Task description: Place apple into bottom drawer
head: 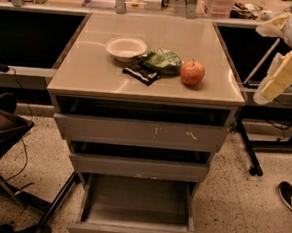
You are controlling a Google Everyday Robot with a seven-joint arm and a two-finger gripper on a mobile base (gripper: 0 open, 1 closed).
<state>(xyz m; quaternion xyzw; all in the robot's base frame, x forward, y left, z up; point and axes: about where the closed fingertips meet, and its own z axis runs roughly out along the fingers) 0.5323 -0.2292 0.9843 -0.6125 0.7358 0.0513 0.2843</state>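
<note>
The red-orange apple (192, 72) stands upright on the right part of the grey cabinet's top (89, 69), near its front edge. The bottom drawer (137, 208) is pulled out toward me and holds nothing. The two upper drawers are slightly open. My gripper (281, 78), a cream-coloured piece at the end of the arm, hangs at the right edge of the view. It is to the right of the cabinet top, about level with the apple and well apart from it.
A white bowl (126, 48), a green snack bag (162, 61) and a dark packet (141, 74) lie left of the apple. A chair (2, 123) stands at the left. A black stand leg (249, 151) and a shoe (291, 196) are on the floor at the right.
</note>
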